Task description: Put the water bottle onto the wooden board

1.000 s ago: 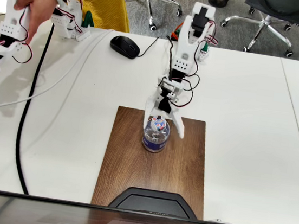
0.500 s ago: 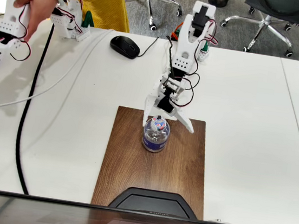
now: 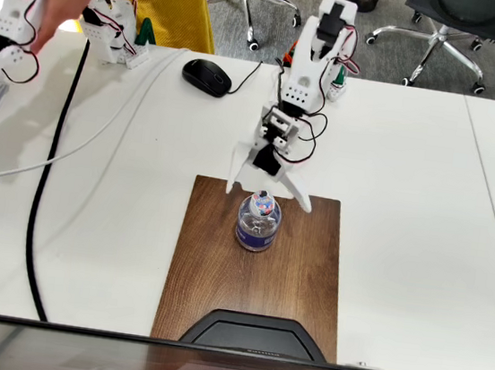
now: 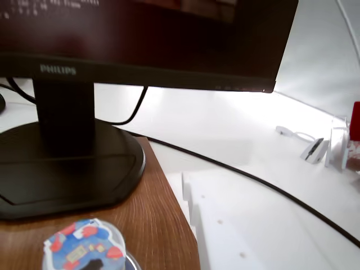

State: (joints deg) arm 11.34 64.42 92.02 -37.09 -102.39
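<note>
The small clear water bottle [image 3: 259,223] with a dark blue label stands upright on the far half of the dark brown wooden board [image 3: 252,280]. My white gripper [image 3: 267,193] hangs open just behind and above the bottle. Its two fingers are spread wide and touch nothing. In the wrist view the bottle's red-and-blue cap [image 4: 84,253] sits at the bottom left on the board [image 4: 154,219], and one white finger [image 4: 225,230] reaches along the board's right edge.
A black monitor base [image 3: 252,333] rests on the board's near end, seen up close with its stand [image 4: 62,169] in the wrist view. A black mouse [image 3: 207,76] lies at the back, and a thick black cable [image 3: 45,178] runs down the left.
The gripper has risen and drawn back from around the bottle, its fingers spreading wider. The bottle stays standing on the board.
</note>
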